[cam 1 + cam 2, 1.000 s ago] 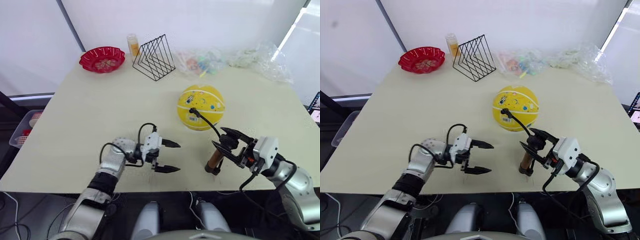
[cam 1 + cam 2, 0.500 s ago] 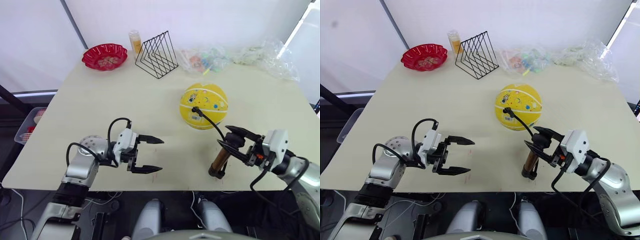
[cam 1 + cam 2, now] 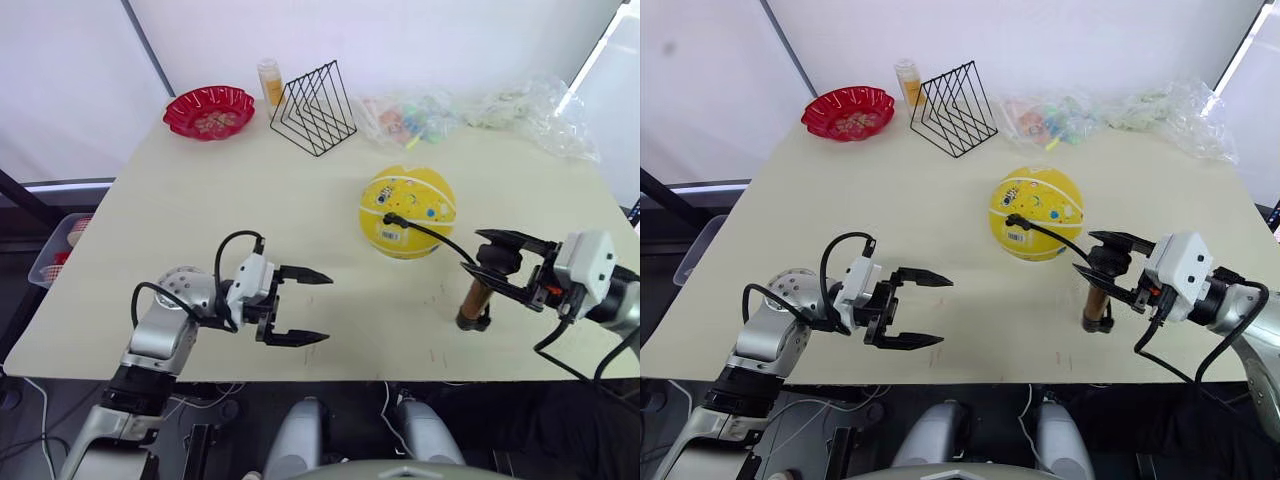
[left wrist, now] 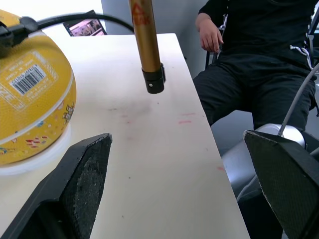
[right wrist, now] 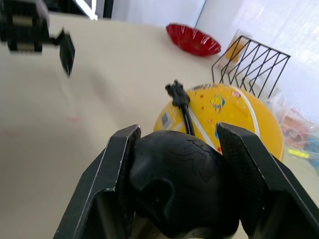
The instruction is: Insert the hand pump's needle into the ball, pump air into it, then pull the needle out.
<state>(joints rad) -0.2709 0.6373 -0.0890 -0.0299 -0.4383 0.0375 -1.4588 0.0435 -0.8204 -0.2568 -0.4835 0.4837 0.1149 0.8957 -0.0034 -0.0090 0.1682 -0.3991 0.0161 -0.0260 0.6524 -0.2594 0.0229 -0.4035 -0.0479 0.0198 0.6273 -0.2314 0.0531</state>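
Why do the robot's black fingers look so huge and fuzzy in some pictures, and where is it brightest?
In the right wrist view the fingers and the hand pump top sit so close to the lens that they look giant and soft, while the ball looks sharper. In the left wrist view the fingers loom large the same way. In the left eye view the white wall behind the table is brightest.

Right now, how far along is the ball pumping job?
Done: the hose fitting sits plugged into the ball, so the needle looks inserted. In hand: the right gripper clasps the top of the upright pump, whose base hangs above the table. The left gripper is open, holding nothing. Left: whatever pumping remains, then pulling the needle out.
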